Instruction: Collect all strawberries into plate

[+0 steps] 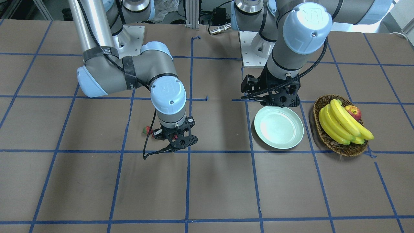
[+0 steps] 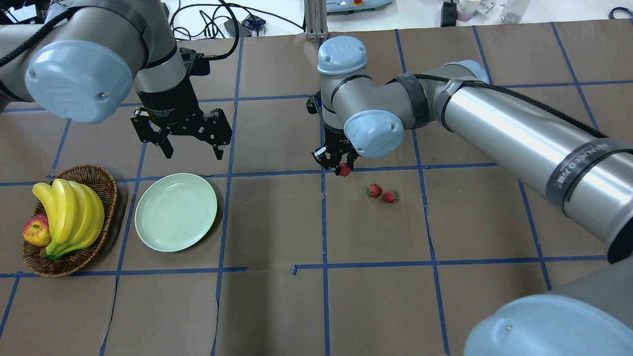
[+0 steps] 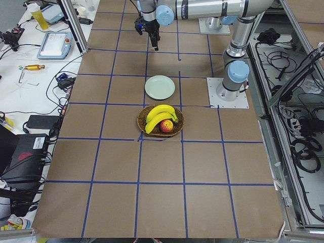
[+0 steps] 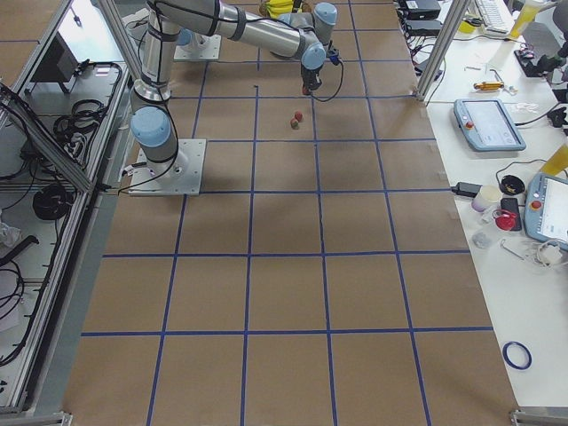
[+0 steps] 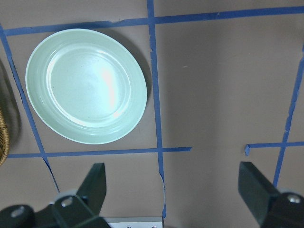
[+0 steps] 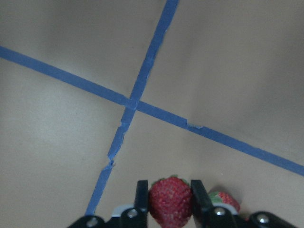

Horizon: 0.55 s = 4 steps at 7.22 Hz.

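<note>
- "ur" embossed on the right arm's pale blue joint cap (image 1: 168,90).
- right gripper (image 6: 169,191) clamps a small red speckled strawberry (image 6: 171,206), long axis along its fingers.
- two more strawberries (image 2: 374,190) (image 2: 389,197) lie side by side, well apart from the round mint-green plate (image 2: 176,211).
- left gripper (image 2: 193,154), spread wide, hangs near that plate.

Silver tubes (image 2: 514,128), pale blue caps (image 2: 74,81), black cables (image 1: 146,147), black left hand (image 2: 193,154), right hand (image 2: 342,166)

Brown blue-gridded table (image 2: 376,296) under mint plate (image 2: 175,211), wicker basket (image 2: 106,180) just beside it, and two close-lying strawberries (image 2: 374,190)
</note>
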Motion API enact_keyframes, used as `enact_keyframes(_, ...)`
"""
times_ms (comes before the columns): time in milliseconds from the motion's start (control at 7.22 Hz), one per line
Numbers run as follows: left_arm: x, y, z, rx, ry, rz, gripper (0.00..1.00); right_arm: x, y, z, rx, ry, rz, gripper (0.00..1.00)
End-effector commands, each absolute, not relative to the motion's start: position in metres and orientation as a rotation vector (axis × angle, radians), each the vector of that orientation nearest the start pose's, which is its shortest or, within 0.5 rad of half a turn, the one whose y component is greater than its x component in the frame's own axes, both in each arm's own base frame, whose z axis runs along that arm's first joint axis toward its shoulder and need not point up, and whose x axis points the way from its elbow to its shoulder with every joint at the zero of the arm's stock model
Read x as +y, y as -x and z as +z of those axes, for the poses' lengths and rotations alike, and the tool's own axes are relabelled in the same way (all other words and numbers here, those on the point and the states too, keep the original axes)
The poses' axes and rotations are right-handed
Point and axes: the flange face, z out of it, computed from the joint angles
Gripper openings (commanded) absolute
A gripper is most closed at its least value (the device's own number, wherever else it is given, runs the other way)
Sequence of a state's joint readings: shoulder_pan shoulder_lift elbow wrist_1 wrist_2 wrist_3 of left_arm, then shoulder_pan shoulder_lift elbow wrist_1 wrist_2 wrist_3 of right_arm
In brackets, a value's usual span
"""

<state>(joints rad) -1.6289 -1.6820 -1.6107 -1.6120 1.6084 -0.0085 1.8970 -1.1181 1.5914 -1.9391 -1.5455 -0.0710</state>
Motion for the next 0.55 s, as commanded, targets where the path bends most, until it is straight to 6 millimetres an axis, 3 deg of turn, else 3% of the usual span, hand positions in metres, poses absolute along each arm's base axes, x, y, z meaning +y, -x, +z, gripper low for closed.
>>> enact_keyframes(0, -0.511, 0.139, 0.408, 3.089, -0.037, 0.299, 1.00, -0.536, -0.355, 0.272, 3.043, 0.671, 0.122, 0.00)
enact_keyframes(277, -0.524, 0.079, 0.406, 3.110, 0.100, 0.311, 1.00, -0.516, -0.388, 0.260, 3.036, 0.728, 0.139, 0.00)
enact_keyframes(415, -0.525, 0.069, 0.406, 3.115, 0.005, 0.316, 1.00, -0.509, -0.398, 0.259, 3.027, 0.758, 0.138, 0.00)
